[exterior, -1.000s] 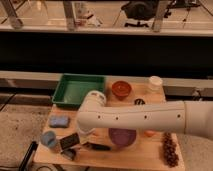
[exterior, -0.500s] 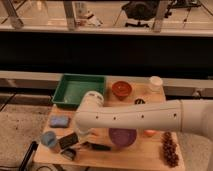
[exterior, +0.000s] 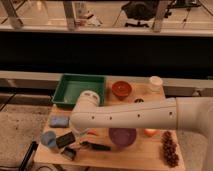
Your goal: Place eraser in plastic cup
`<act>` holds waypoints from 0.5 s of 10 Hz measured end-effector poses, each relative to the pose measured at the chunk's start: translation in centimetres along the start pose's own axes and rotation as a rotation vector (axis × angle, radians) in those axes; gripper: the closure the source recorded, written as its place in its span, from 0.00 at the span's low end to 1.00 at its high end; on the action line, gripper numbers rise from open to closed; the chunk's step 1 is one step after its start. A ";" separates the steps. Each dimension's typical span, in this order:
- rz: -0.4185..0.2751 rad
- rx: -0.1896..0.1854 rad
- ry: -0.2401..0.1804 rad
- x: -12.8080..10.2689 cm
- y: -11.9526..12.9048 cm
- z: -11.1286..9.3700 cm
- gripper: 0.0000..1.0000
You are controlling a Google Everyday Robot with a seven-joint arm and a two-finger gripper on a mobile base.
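The tool (exterior: 66, 143) is shut and empty, tilted, just right of the short light-blue plastic cup (exterior: 48, 139) on the wooden surface (exterior: 135, 156).

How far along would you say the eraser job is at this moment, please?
Pickup isn't done: the gripper, at the table's front left, is empty beside the plastic cup. In hand: moving the empty gripper. Left: picking up the eraser and releasing it inside the cup.

A wooden surface (exterior: 125, 155) is carrying a green tray (exterior: 82, 90) far left, orange bowl (exterior: 121, 89), purple bowl (exterior: 122, 136), plastic cup (exterior: 48, 140) near left, where the tool (exterior: 67, 147) is hovering.
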 end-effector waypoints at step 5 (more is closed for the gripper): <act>-0.101 0.002 -0.042 -3.0 -2.9 1.3 1.00</act>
